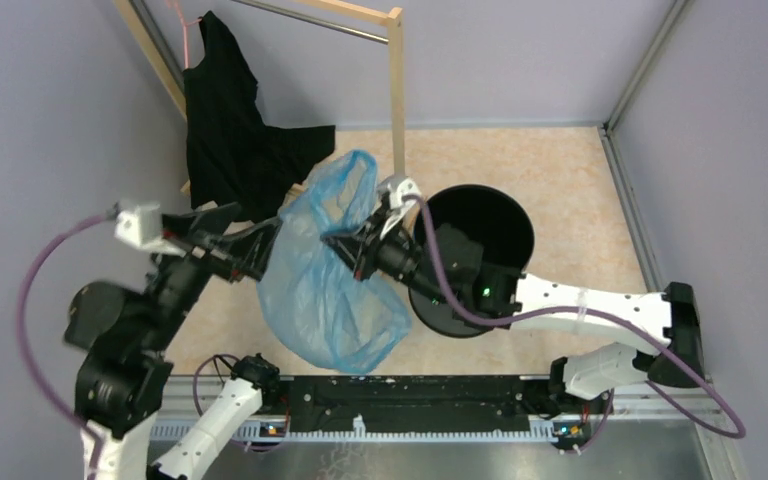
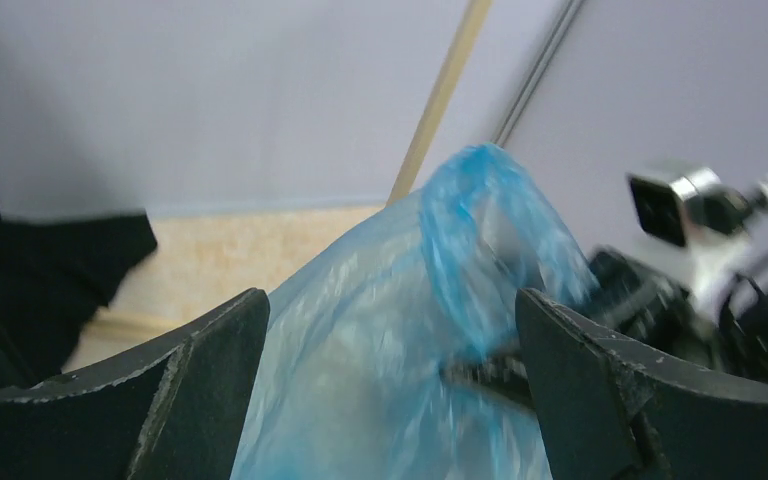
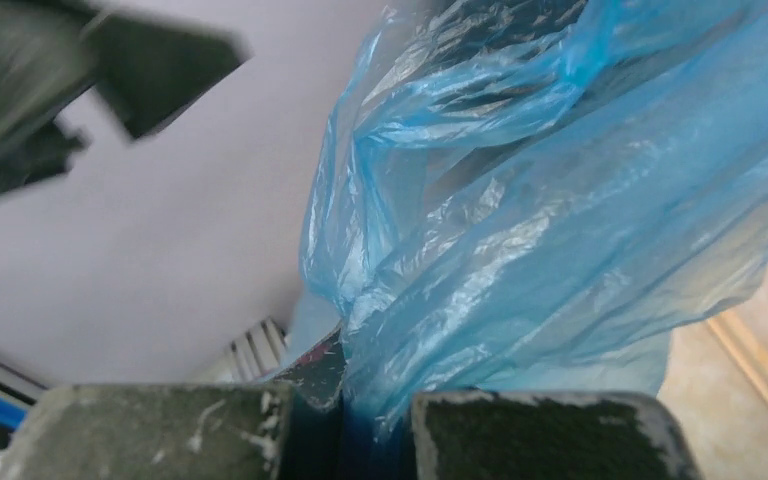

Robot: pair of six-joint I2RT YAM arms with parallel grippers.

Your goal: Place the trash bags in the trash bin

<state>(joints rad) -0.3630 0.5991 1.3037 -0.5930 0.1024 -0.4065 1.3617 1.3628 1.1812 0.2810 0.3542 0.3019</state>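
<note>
The light-blue trash bag hangs crumpled in the air between my two grippers, left of the trash bin, a dark cylinder with its mouth open. My right gripper is shut on a fold of the bag; in the right wrist view the film runs down into the narrow gap of the gripper. My left gripper is at the bag's left side. In the left wrist view it stands wide open with the bag between the fingers, not pinched.
A black garment hangs from a wooden rack at the back left, close behind the bag. Purple-grey walls enclose the floor on three sides. The right arm reaches over the bin's mouth. The left gripper's blurred fingers show in the right wrist view.
</note>
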